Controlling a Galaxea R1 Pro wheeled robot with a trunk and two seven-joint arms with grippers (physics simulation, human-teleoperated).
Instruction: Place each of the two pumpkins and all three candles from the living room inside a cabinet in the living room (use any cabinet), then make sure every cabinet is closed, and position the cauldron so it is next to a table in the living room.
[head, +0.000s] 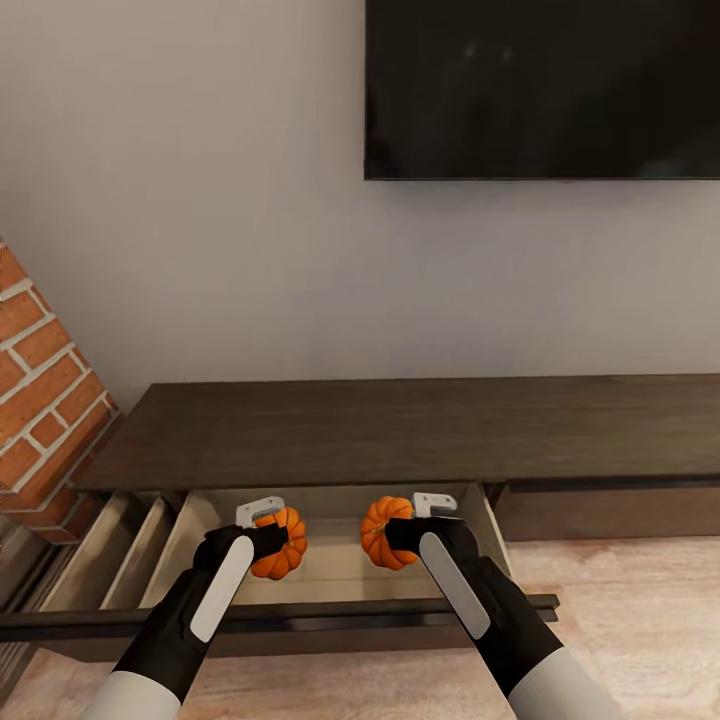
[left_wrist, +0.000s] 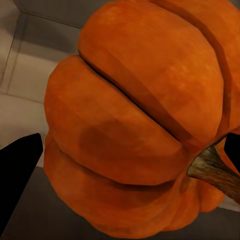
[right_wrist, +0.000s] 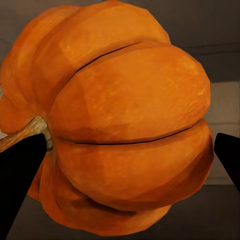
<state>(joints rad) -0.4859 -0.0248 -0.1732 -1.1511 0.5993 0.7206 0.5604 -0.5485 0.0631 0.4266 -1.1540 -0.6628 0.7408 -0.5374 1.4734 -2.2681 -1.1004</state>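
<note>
Two ribbed orange pumpkins hang over the pulled-out drawer (head: 335, 565) of the long dark brown cabinet (head: 400, 430). My left gripper (head: 268, 528) is shut on the left pumpkin (head: 284, 546), whose stem shows in the left wrist view beside the black fingers (left_wrist: 17, 175) flanking the pumpkin (left_wrist: 130, 120). My right gripper (head: 420, 522) is shut on the right pumpkin (head: 383, 532). In the right wrist view that pumpkin (right_wrist: 125, 125) sits between the fingers (right_wrist: 20, 175). The drawer's pale wood floor lies well below both. The candles are out of view.
A red brick fireplace (head: 40, 400) stands at the left, close to my left arm. A second open compartment with pale dividers (head: 110, 560) lies left of the drawer. The drawer's dark front (head: 330, 610) crosses under both forearms. A black TV (head: 540, 90) hangs on the wall. Wood floor (head: 640, 610) lies at right.
</note>
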